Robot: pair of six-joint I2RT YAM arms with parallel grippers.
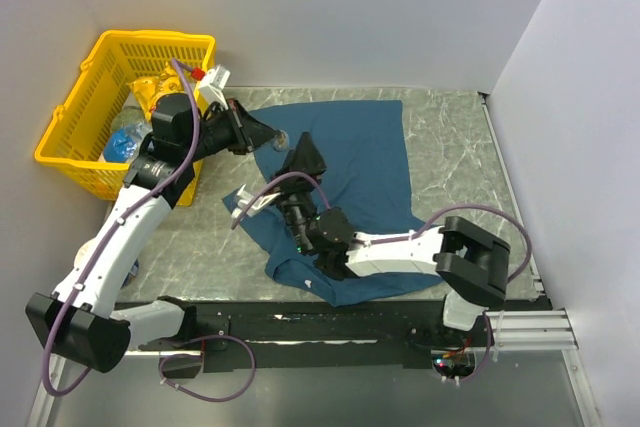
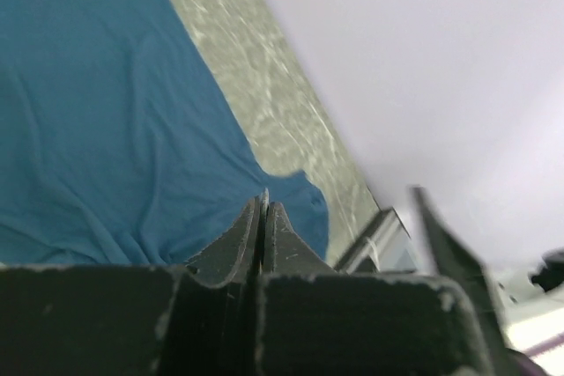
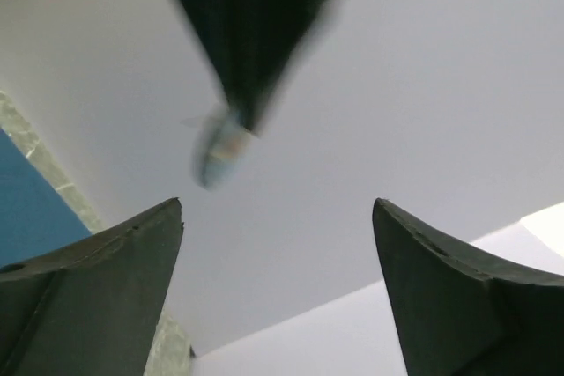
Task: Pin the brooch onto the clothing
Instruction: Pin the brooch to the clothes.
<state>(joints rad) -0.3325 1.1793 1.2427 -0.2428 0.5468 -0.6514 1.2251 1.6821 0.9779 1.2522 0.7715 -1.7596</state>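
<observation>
The teal-blue T-shirt (image 1: 360, 157) lies spread and rumpled on the marble table; it also shows in the left wrist view (image 2: 97, 103) and as a blue corner in the right wrist view (image 3: 26, 204). My left gripper (image 1: 272, 134) is shut on the small pale round brooch (image 1: 282, 135) and holds it above the shirt's left edge. In the left wrist view only a thin pale edge shows between the closed fingertips (image 2: 275, 217). My right gripper (image 1: 303, 150) is open and empty, pointing up just beside the brooch. In the right wrist view the blurred brooch (image 3: 220, 149) hangs above my gripper (image 3: 278, 217).
A yellow basket (image 1: 75, 122) holding a plastic bottle (image 1: 125, 134) and yellow items stands at the back left, close behind the left arm. White walls close in the table (image 1: 450, 137) at the back and right. The right arm lies across the shirt's front part.
</observation>
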